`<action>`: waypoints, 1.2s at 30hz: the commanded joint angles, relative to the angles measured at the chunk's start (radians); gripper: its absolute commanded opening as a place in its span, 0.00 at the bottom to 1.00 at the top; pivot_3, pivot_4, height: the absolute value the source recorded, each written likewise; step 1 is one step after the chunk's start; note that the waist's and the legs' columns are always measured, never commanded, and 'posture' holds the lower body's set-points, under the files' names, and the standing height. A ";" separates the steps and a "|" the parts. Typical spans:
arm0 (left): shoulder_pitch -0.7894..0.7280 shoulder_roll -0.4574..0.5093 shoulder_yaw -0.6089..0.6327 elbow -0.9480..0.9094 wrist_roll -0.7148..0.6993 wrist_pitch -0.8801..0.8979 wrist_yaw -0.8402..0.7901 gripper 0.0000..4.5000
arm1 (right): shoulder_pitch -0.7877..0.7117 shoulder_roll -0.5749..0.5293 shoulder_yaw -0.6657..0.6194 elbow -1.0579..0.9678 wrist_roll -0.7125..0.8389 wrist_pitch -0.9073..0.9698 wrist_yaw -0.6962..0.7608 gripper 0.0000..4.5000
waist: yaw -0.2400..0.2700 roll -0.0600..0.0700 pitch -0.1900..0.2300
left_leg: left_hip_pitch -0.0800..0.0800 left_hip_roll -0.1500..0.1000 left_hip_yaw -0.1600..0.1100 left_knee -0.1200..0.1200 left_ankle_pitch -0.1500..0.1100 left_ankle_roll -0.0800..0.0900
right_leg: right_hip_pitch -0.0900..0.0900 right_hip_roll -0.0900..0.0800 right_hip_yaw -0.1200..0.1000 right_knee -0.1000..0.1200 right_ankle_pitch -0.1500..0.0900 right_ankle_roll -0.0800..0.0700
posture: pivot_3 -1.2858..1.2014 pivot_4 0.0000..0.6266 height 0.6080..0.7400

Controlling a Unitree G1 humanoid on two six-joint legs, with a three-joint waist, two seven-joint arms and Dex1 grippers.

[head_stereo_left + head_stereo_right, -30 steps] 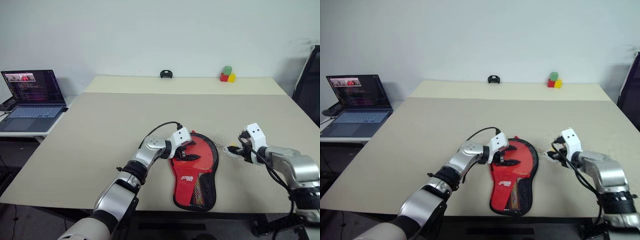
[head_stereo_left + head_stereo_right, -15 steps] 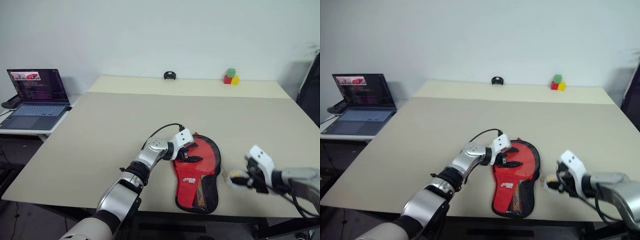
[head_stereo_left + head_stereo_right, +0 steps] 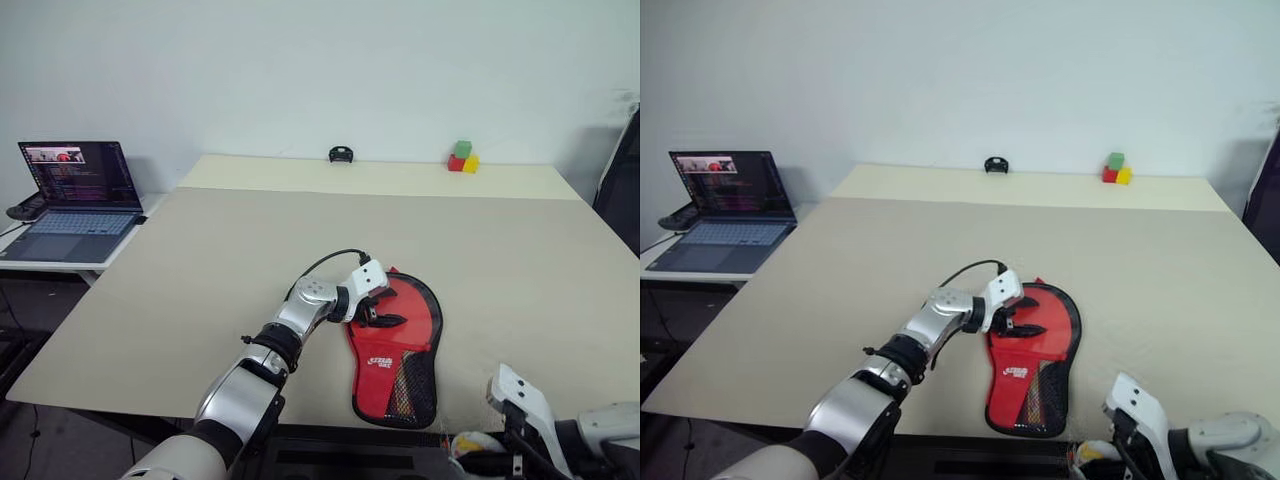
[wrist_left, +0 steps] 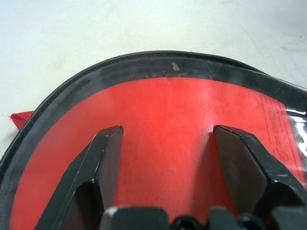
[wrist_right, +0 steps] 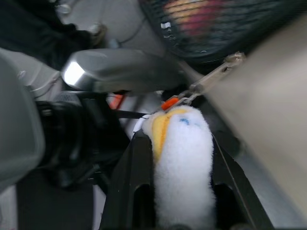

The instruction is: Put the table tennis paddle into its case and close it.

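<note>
The case (image 3: pixel 403 345) lies flat near the table's front edge, red side up, with white lettering and a black mesh pocket toward me. The table tennis paddle is hidden. My left gripper (image 3: pixel 384 312) rests on the round upper part of the case, its black fingers (image 4: pixel 103 158) spread open on the red face. My right gripper (image 3: pixel 478 448) hangs at the table's near edge, right of and below the case. It is shut on a white fluffy charm (image 5: pixel 181 160) with a yellow patch. A small metal clasp (image 5: pixel 213 76) runs from the charm toward the mesh.
An open laptop (image 3: pixel 68 198) sits on a side table at the left. Green, red and yellow blocks (image 3: pixel 459 157) and a small black object (image 3: pixel 341 154) stand at the far edge of the beige table (image 3: pixel 250 240). A black chair (image 3: pixel 625 170) is at the right.
My right gripper has drawn back from beside the case to the table's near edge, sinking lower, with the white charm still in it. The left gripper has stayed on the case.
</note>
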 commanded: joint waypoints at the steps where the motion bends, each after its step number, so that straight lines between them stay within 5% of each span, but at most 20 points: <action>1: 0.068 0.011 -0.076 0.109 0.100 0.031 -0.008 0.73 | 0.031 0.034 0.020 -0.089 0.106 0.013 -0.015 0.15 | 0.001 0.000 0.000 | 0.001 0.000 -0.002 0.000 -0.001 0.000 | 0.002 0.000 -0.002 -0.002 0.000 0.000 | 0.52 0.24 1.00; 12: 0.068 0.010 -0.076 0.106 0.100 0.031 -0.008 0.73 | -0.060 0.107 0.124 -0.090 0.159 0.044 -0.168 0.15 | 0.002 0.000 -0.001 | 0.002 0.000 -0.003 0.000 -0.004 -0.002 | 0.004 0.000 -0.002 -0.002 -0.003 0.000 | 0.52 0.24 1.00; 22: 0.074 0.007 -0.077 0.098 0.099 0.032 -0.007 0.73 | -0.159 0.086 0.114 -0.097 0.225 0.012 -0.189 0.86 | 0.001 0.000 -0.001 | 0.003 0.000 -0.003 0.000 -0.005 -0.002 | 0.005 0.000 -0.002 -0.002 -0.003 0.000 | 0.52 0.24 1.00; 30: 0.067 0.005 -0.068 0.097 0.093 0.029 0.003 0.73 | -0.203 0.072 0.063 -0.081 0.240 -0.067 -0.186 0.86 | 0.002 0.000 0.000 | 0.004 0.000 -0.003 0.000 -0.005 -0.002 | 0.006 0.000 -0.002 -0.002 -0.003 0.001 | 0.52 0.24 1.00; 36: 0.080 0.031 -0.042 0.017 0.055 0.015 -0.034 0.73 | -0.334 0.056 -0.003 0.130 0.117 -0.189 -0.159 0.86 | -0.001 0.002 0.001 | 0.005 0.000 -0.003 0.000 -0.005 -0.002 | 0.007 -0.001 -0.002 -0.002 -0.003 0.001 | 0.52 0.24 1.00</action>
